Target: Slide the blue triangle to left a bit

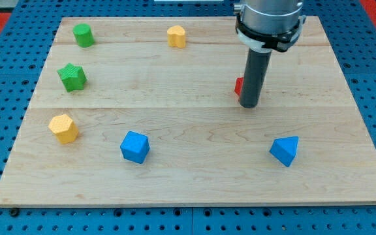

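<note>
Near board's (194,189) bottom-right corner sat blue triangle (285,151), apex toward view's bottom, long axis unclear. Tip (249,105) well apart above-left, touching nothing I could confirm, red block (239,85) half hidden behind rod.

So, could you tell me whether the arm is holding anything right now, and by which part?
Nothing is held. My tip rests on the board, partly hiding a red block, well above-left of the blue triangle.

Pale wooden board (194,179) on blue pegboard (5,98); perhaps red edging at the corners.
</note>
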{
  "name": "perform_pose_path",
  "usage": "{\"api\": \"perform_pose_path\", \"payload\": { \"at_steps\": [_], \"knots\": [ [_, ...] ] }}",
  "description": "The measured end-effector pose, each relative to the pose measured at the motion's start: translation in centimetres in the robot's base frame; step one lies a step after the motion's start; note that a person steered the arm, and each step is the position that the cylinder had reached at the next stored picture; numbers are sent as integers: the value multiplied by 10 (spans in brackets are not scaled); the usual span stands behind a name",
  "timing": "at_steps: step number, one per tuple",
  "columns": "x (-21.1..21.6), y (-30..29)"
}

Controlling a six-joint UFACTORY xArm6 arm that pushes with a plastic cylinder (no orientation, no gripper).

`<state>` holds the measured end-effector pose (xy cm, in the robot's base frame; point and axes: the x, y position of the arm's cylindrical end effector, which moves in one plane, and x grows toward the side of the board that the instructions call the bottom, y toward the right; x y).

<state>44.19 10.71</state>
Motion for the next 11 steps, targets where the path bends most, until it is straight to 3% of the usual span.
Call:
{"api": "perform_pose_path", "payload": {
  "at_steps": [1,2,4,5,6,7,8,9,10,11],
  "knots": [
    [13,-41],
    [5,-41],
    [26,49],
    [31,122],
    [78,120],
    [85,119],
    [83,56],
    [86,81],
    [132,25],
    [127,-62]
  ]
}}
